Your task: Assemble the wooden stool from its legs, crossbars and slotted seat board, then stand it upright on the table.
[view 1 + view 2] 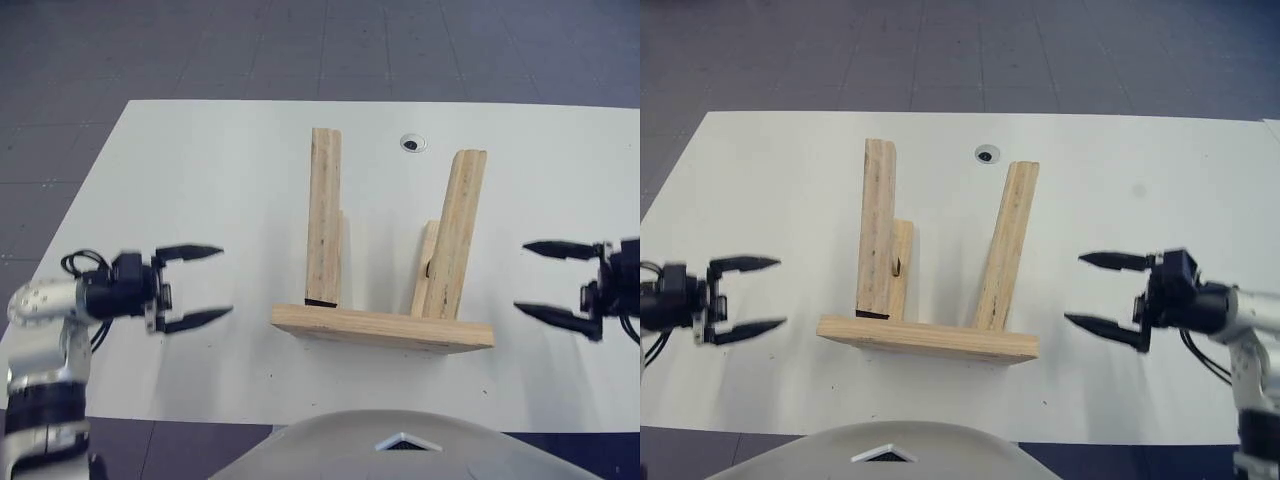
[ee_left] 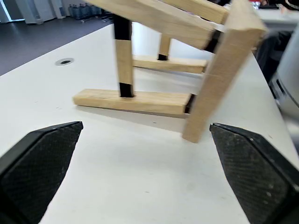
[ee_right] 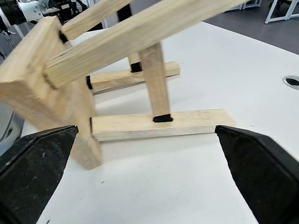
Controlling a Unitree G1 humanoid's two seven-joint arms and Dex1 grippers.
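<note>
The wooden stool (image 1: 324, 230) lies tipped on its side in the middle of the white table (image 1: 200, 170), and off to its left the left gripper (image 1: 225, 282) points at it, fingers spread wide, gripping nothing. In the centre, the seat board (image 1: 385, 329) stands on edge nearest the robot with the legs (image 1: 455, 230) pointing away. Over on the right, the right gripper (image 1: 520, 277) faces the stool, fingers likewise apart and empty.
</note>
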